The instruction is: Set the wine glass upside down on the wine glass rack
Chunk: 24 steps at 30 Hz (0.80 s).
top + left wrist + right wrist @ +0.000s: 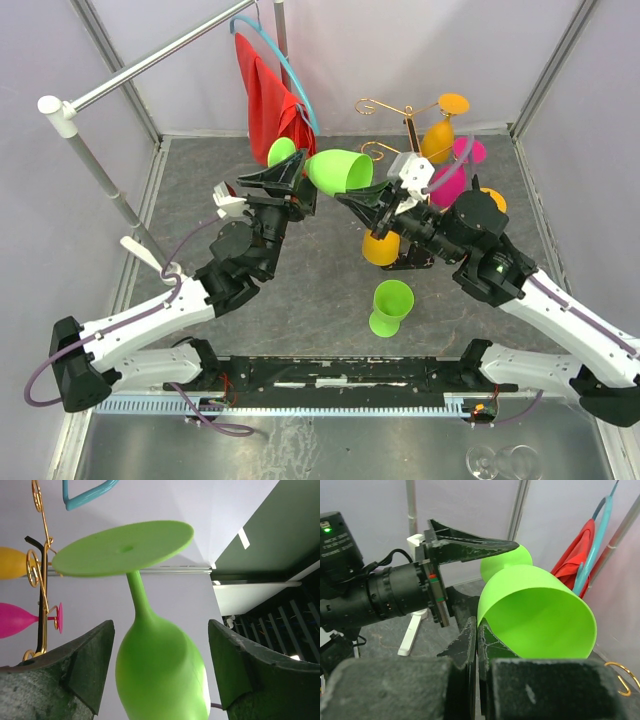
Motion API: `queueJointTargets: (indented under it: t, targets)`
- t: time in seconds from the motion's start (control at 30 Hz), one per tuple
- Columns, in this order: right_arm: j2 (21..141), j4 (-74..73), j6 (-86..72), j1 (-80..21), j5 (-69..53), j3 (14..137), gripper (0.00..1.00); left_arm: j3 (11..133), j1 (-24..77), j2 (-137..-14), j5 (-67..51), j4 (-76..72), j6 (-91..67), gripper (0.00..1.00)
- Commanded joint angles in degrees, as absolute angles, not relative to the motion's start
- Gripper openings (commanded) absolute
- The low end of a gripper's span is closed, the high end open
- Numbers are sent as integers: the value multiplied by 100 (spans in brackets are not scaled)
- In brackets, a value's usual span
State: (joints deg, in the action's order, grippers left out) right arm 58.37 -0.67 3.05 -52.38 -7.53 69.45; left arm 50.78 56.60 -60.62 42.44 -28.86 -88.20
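Note:
A lime-green wine glass hangs in the air on its side, foot to the left and mouth to the right. My right gripper is shut on its rim; in the right wrist view the pinched fingertips meet at the edge of the glass. My left gripper stands open around the bowl, with a gap on each side. The gold wine glass rack rises behind, and its scrolls show at the left of the left wrist view.
Orange, magenta and yellow glasses hang on the rack. Another green glass stands upright on the table. A blue hanger with red cloth hangs from a metal rail. Clear glasses sit bottom right.

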Motion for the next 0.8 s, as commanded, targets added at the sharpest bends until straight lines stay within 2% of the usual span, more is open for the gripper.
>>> queueJointTargets:
  t: [0.0,0.13,0.3,0.5,0.63,0.77]
  targets:
    - [5559,341,308,-5371,-823,6876,1,5043,5654,-6086,4621,-3235,-8624,79]
    - [5518,293,365,-5441,-738,6843,1,5009,5649,-6082,4710,-3301,-8532,68]
    - [5595,289,428,-5505,-677,6846,1,5027,5650,-6100,4710,-3338,-8432,49]
    - [5627,302,495,-5606,-527,6838,1,5052,5643,-6139,4699,-3357,-8389,35]
    - [5678,346,542,-5659,-404,6847,1,5114,5648,-6210,4606,-3358,-8376,32]
    - [5796,348,623,-5758,-239,6871,1,5181,5649,-6281,4579,-3283,-8408,37]
